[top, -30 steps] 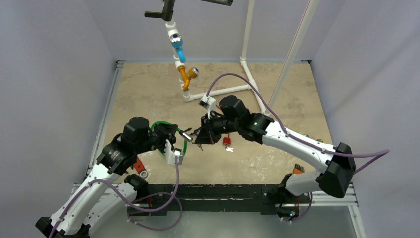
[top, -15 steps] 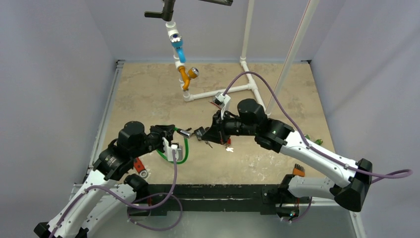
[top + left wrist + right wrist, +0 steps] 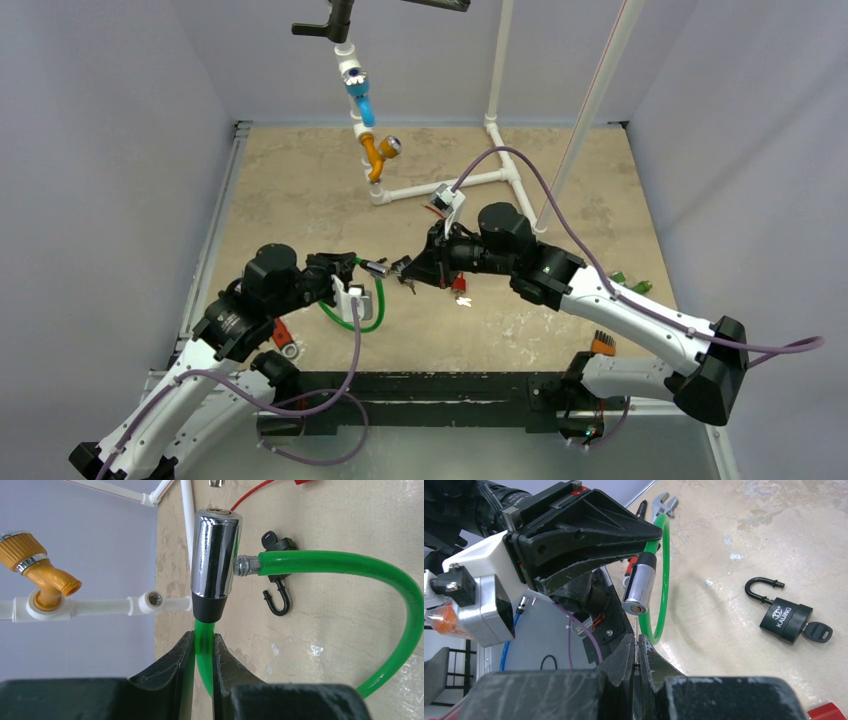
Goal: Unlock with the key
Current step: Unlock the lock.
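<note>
We see a mottled beige desk [image 3: 300, 190] between pale grey walls [image 3: 120, 120]. Our left hand [image 3: 203, 642] grasps the green cable [image 3: 345, 562] just beyond its fingertips' chrome cylinder [image 3: 215, 555]. Our right hand [image 3: 637, 647], clenched on a thin key [image 3: 636, 629], faces the keyhole [image 3: 639, 610].

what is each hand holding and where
Left hand: green cable lock, by the cable under its chrome cylinder. Right hand: shut on a thin metal blade, probably the key.

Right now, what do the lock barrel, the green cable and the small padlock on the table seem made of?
Lock barrel: polished, probably chrome-plated metal, judging by its mirror-like highlights; the black end cap looks like matte plastic.
Green cable: glossy plastic or vinyl sleeve; any core is hidden.
Padlock: matte black body with pale lettering, coated metal or plastic, hard to tell.
</note>
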Controlling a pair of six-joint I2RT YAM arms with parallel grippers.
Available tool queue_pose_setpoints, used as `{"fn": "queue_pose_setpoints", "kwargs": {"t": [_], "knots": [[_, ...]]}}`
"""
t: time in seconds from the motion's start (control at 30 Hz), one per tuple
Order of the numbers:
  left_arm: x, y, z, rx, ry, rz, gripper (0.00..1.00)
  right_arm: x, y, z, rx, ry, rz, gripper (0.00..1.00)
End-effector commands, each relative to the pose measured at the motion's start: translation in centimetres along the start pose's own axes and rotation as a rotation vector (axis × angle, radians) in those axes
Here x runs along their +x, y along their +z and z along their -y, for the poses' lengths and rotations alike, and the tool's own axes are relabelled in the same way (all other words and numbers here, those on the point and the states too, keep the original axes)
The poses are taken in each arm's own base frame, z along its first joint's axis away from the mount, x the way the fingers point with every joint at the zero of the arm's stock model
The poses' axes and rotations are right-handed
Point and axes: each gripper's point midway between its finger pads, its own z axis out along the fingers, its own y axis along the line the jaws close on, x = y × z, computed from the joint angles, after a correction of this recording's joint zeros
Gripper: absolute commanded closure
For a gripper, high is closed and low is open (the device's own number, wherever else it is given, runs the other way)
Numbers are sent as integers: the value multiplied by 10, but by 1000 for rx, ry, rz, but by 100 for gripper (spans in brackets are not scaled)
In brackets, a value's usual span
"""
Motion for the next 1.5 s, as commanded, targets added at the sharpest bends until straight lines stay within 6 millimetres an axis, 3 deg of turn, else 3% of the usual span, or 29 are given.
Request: {"fn": "queue_pose_setpoints", "kwargs": {"t": [0.0, 0.87, 1.47], "knots": [[-13, -2, -20, -80, 22, 46, 100, -14, 4, -9, -42, -4, 58, 100], [-16, -3, -26, -105, 50, 61, 100, -6, 18, 0, -34, 39, 38, 100], [-8, -3, -29, -126, 50, 22, 100, -14, 21, 11, 15, 91, 115, 100]]}}
